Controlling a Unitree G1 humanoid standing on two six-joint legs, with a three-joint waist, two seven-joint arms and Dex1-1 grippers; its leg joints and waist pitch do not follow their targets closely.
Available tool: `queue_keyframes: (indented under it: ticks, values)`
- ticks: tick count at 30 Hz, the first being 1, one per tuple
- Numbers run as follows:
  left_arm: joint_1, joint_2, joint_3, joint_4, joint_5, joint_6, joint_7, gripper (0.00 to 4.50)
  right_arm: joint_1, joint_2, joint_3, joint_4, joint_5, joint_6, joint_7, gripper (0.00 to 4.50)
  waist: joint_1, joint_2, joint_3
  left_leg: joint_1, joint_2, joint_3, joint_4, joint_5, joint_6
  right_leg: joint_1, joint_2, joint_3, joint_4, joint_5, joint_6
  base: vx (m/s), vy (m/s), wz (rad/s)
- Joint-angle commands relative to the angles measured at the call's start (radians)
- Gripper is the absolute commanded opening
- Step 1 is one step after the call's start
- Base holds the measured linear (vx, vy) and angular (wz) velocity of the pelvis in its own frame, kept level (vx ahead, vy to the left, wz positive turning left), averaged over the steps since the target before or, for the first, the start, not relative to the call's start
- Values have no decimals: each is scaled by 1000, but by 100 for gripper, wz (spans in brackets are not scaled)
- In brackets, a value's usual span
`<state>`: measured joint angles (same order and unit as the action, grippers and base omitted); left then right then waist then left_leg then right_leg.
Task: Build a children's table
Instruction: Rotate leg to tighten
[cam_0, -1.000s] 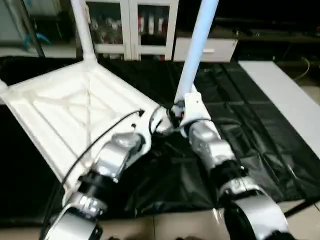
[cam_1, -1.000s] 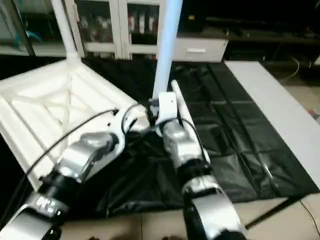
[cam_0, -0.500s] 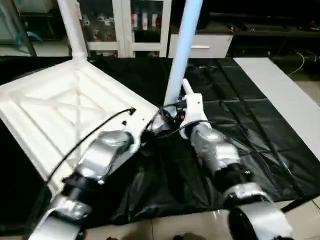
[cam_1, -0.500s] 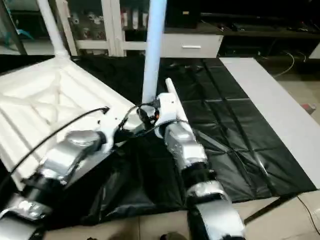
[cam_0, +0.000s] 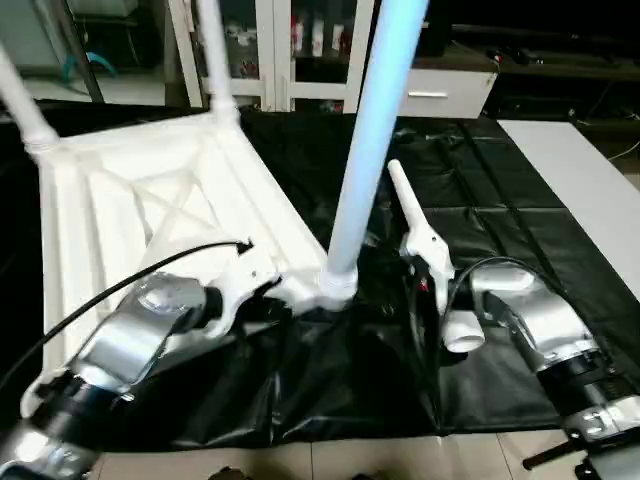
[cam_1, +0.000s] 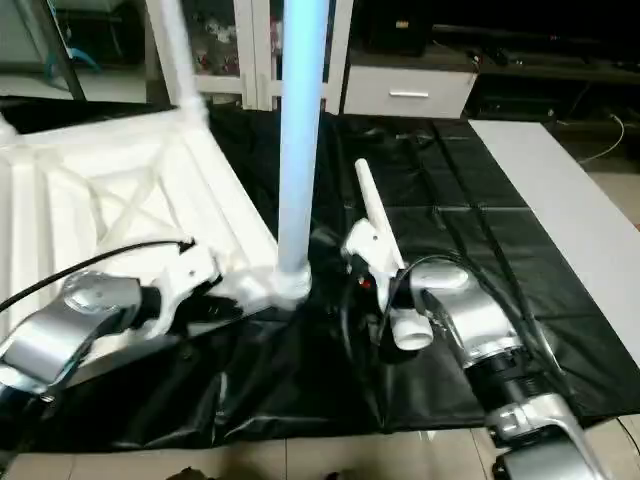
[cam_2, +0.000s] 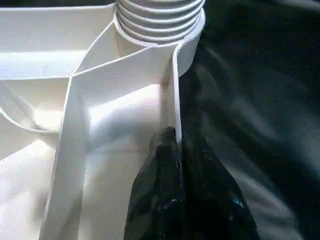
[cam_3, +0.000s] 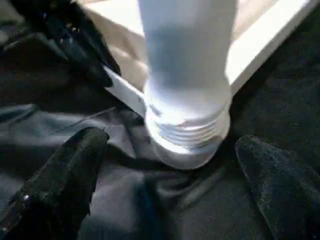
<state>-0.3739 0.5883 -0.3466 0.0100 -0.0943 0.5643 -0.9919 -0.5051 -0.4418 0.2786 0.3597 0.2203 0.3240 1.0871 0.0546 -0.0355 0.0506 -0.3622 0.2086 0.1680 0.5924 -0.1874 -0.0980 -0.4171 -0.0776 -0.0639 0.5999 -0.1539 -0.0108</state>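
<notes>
The white tabletop (cam_0: 75, 240) lies upside down, ribbed side up, on the black cover. Three white legs stand in its corner sockets: the near leg (cam_0: 365, 150), a far one (cam_0: 213, 50) and one at the left (cam_0: 18, 100). Thread turns on the near leg (cam_3: 187, 125) show above its socket (cam_0: 335, 288). My left gripper (cam_2: 172, 140) is shut on the thin rim wall of the tabletop just beside that socket. My right gripper (cam_3: 172, 142) is open, its fingertips (cam_3: 92, 142) spread wide on either side of the near leg's base and apart from it.
A white glass-door cabinet (cam_0: 300, 40) and a white drawer unit (cam_0: 440, 95) stand behind the black cover (cam_0: 500, 200). A white board (cam_0: 590, 200) lies along the right. Tiled floor (cam_0: 400, 460) runs past the front edge.
My right gripper has opened around the near leg's base. The left gripper stays at the rim. The tabletop has turned, bringing the left leg into view.
</notes>
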Motion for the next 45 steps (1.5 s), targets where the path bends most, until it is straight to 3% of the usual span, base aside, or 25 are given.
queue_keyframes:
  ticks: [1,5,7,13,30,45]
  values:
    - [4,0,-50,-65,-45,-4,-78,0,-11,-2,5,-15,-18,-2,7,447,-3,11,-58,14,19,5,-74,-284,15,45,-47,41,-73,-342,-185,0,0,0]
    - [7,10,-57,-89,-51,8,-102,0,-28,14,0,2,-20,-3,-14,447,3,14,-62,14,19,7,-73,-245,12,44,-43,41,-65,-273,-202,0,0,0]
    - [6,8,-58,-92,-51,9,-104,0,-32,15,10,4,-25,-8,-6,447,2,14,-62,8,18,5,-73,-226,10,51,-42,39,-59,-241,-204,0,0,0]
    - [3,9,-57,-82,-45,-2,-106,0,-35,14,35,14,-46,-25,33,447,2,13,-65,7,17,5,-71,-216,13,53,-43,39,-57,-226,-208,0,0,0]
    - [7,10,-56,-84,-44,1,-105,0,-46,48,19,63,-43,-45,37,289,3,12,-66,7,16,5,-68,-207,14,56,-44,39,-54,-216,-214,0,0,0]
    - [21,12,-55,-92,-46,6,-102,0,-13,72,12,93,-53,-45,-9,275,2,12,-66,6,15,5,-67,-209,14,56,-43,39,-53,-222,-213,0,0,0]
